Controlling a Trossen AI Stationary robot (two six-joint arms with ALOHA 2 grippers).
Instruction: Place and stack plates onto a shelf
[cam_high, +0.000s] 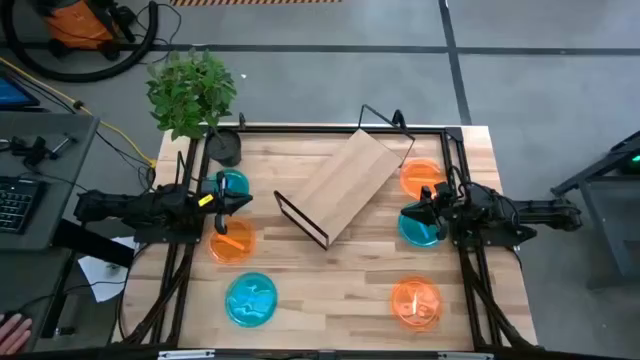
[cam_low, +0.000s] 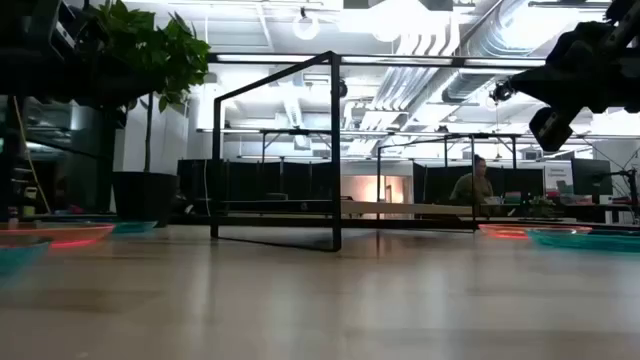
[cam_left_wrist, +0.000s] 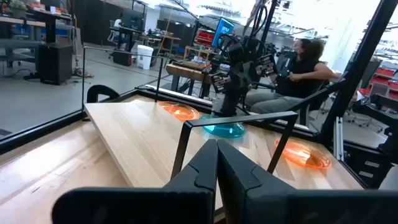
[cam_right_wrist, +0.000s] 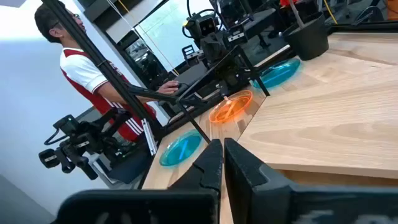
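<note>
Six plates lie on the table (cam_high: 340, 275), none of them on the shelf (cam_high: 345, 185), which sits bare and turned at an angle in the middle. On the left side a cyan plate (cam_high: 232, 184) lies far back beside a potted plant (cam_high: 195, 95), an orange plate (cam_high: 231, 241) lies just nearer than it, and another cyan plate (cam_high: 250, 299) lies near the front edge. On the right side an orange plate (cam_high: 420, 176) lies far back, a cyan plate (cam_high: 418, 226) just nearer, and an orange plate (cam_high: 416, 302) near the front. The left gripper (cam_high: 238, 203) hovers between the far cyan and orange plates on its side, fingers closed together and holding nothing. The right gripper (cam_high: 412, 211) hovers over the right cyan plate's far edge, its fingers likewise pressed together and empty.
</note>
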